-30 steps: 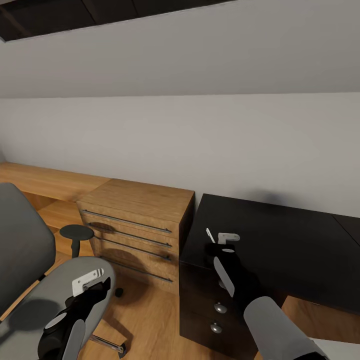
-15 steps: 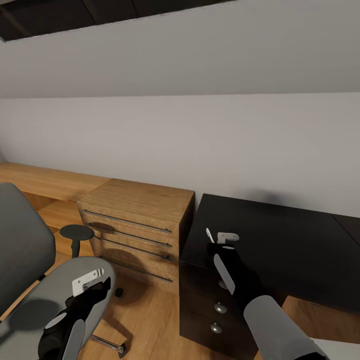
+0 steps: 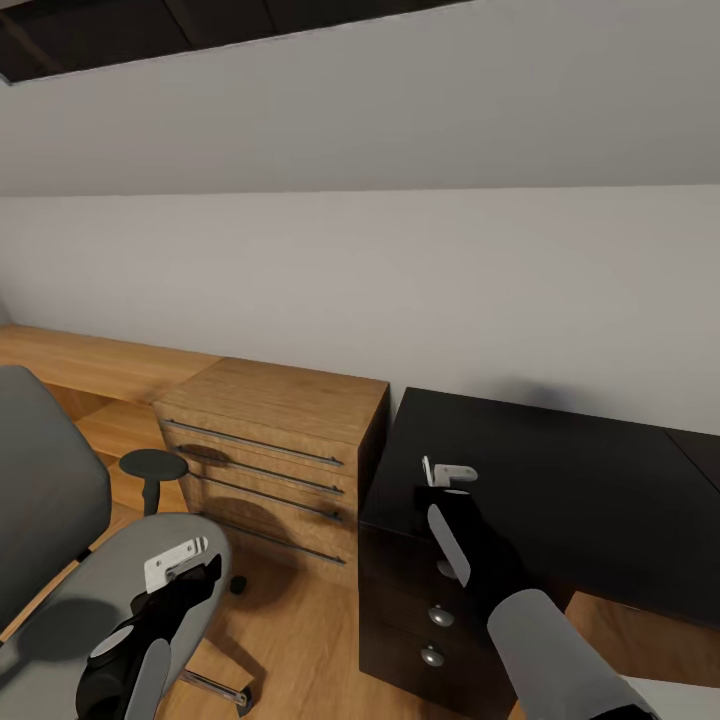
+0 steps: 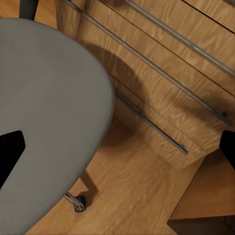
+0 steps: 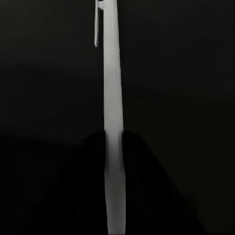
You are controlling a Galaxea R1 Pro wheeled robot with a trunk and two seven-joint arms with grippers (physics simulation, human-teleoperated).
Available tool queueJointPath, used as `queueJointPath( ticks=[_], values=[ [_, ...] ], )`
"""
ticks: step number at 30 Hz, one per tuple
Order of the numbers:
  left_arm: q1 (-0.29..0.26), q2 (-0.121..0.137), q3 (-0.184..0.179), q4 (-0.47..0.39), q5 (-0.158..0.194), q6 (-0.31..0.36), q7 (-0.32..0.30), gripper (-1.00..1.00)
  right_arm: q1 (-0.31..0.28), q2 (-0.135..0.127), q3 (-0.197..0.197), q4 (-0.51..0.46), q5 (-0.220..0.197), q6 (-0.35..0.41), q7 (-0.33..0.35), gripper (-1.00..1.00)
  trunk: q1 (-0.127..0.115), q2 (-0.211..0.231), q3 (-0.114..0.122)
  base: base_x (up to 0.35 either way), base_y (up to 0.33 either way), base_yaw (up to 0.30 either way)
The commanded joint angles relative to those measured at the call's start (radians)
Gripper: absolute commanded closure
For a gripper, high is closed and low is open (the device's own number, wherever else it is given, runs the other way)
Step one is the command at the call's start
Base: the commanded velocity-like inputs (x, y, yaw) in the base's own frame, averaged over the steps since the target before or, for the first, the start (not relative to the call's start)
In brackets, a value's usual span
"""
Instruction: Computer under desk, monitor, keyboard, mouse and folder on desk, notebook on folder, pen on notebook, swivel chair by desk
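Observation:
My right gripper point(image 3: 447, 482) hangs low over the left end of the black desk point(image 3: 590, 490), shut on the pen point(image 3: 427, 469). In the right wrist view the pen point(image 5: 112, 98) is a thin pale stick with a clip at its far end, running out from between the dark fingers. The swivel chair's grey seat point(image 3: 90, 600) lies at the lower left, with its backrest point(image 3: 40, 490) behind. My left gripper point(image 3: 185, 568) hovers over that seat, open and holding nothing. In the left wrist view its fingertips point(image 4: 11, 149) are spread wide above the seat point(image 4: 49, 107).
A light wooden drawer cabinet point(image 3: 270, 450) with long metal handles stands between the chair and the desk. The desk's black drawers have silver knobs point(image 3: 441, 616) under my right arm. A round black armrest point(image 3: 152, 465) rises beside the seat. Wooden floor point(image 3: 290, 640) lies below, and a white wall behind.
The pen's free end has swung a little to the right and stands more upright in the right gripper. The left arm, the chair and the view have not moved.

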Motion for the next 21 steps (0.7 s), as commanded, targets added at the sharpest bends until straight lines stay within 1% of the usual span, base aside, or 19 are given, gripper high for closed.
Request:
queueJointPath(
  ticks=[1, 21],
  values=[
    [-0.001, -0.001, 0.001, -0.001, 0.011, 0.004, 0.007, -1.00, 0.000, 0.000, 0.003, 0.082, -0.029, 0.003, -0.011, 1.00, 0.000, 0.000, -0.001, 0.000, 0.000, 0.000],
    [-0.001, -0.001, 0.001, -0.001, 0.011, 0.004, 0.007, -1.00, 0.000, 0.000, 0.003, 0.082, -0.029, 0.004, -0.011, 1.00, 0.000, 0.000, -0.001, 0.000, 0.000, 0.000]
  ],
)
